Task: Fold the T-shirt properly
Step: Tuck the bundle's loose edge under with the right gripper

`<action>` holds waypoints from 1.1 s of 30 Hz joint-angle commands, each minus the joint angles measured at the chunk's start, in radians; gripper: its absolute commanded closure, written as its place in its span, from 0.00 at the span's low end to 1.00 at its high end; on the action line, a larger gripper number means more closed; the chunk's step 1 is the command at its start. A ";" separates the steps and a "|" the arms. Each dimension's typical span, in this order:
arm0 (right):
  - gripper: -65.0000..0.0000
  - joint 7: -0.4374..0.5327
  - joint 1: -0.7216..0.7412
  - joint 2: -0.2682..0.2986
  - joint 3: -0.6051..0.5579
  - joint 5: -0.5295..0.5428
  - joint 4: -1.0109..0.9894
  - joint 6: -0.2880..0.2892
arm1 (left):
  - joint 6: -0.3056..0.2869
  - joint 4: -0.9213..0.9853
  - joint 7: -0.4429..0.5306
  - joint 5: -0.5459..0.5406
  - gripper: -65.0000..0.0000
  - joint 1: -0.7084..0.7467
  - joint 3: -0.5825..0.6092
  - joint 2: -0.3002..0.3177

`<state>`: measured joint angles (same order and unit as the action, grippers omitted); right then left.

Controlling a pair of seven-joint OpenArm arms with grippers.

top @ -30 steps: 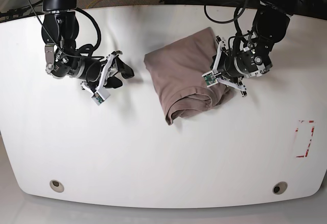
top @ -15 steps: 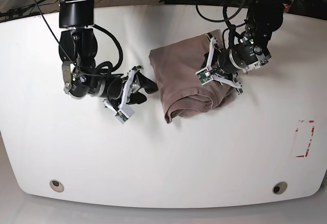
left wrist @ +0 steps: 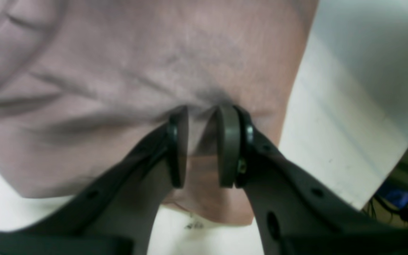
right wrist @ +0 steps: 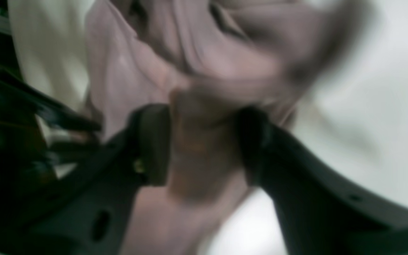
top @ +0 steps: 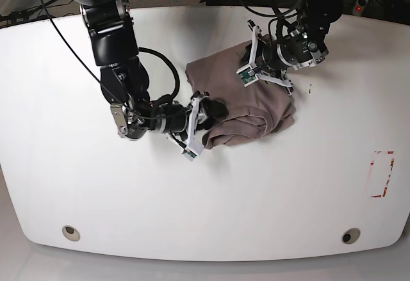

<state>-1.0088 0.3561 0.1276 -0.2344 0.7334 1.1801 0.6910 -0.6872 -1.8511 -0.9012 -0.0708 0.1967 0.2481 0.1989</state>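
The T-shirt [top: 237, 98] lies half folded, bunched at the back middle of the white bench [top: 205, 204]. The left end effector [left wrist: 200, 148] hovers over the cloth, part shut; the right end effector [right wrist: 200, 141] straddles the near edge, not clearly clamped. Grip with both, then pull evenly to flatten.

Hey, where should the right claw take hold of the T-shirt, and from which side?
Probably the rolled hem corner at the bundle's near-left end, coming in low from the left in the base view. The T-shirt bunches into a thick lip there, and the right claw already straddles it. The left claw hovers over the far side, so the two could hold opposite ends.
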 commanded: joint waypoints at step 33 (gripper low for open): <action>0.68 -0.020 0.048 0.086 -0.044 0.312 0.093 0.007 | -0.002 -0.077 0.007 -0.014 0.81 -0.021 -0.100 0.058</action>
<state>-1.0382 0.3874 0.2161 -0.2806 1.0210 1.2327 0.6895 -0.6899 -1.9083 -0.9031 -0.0776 0.1856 0.1516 0.2539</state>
